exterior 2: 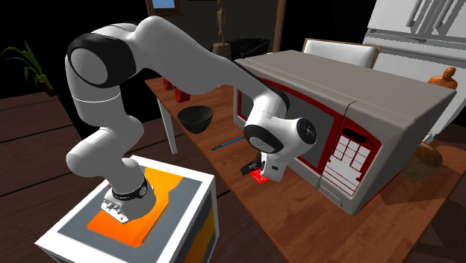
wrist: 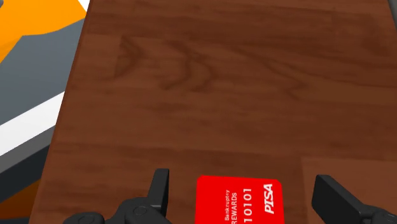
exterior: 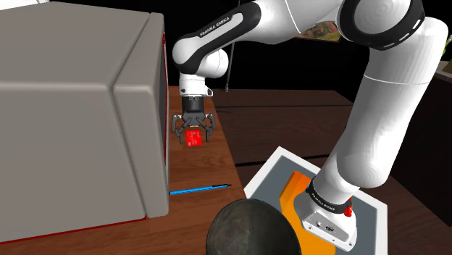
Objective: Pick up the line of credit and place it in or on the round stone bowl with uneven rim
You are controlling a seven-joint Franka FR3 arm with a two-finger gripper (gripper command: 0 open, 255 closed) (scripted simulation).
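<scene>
A red credit card (exterior: pixel 193 138) printed with white letters lies flat on the brown wooden table (exterior: pixel 217 163), beside the microwave's front. My black gripper (exterior: pixel 193 132) hangs straight down over it, open, and in the wrist view the fingers (wrist: pixel 160 184) stand apart on either side of the card (wrist: pixel 238 200) without touching it. In the second exterior view the gripper (exterior 2: pixel 261 172) sits just above the card (exterior 2: pixel 259 178). The dark round bowl (exterior: pixel 248 228) with an uneven rim stands on the same table, at the shoulder view's bottom edge, and also shows further along the table (exterior 2: pixel 196 117).
A large grey microwave (exterior: pixel 80 116) with red trim (exterior 2: pixel 328 127) stands close beside the gripper. A blue pen (exterior: pixel 201 190) lies between card and bowl. The table edge runs near the card, with the orange-topped stand (exterior: pixel 290 192) beyond it.
</scene>
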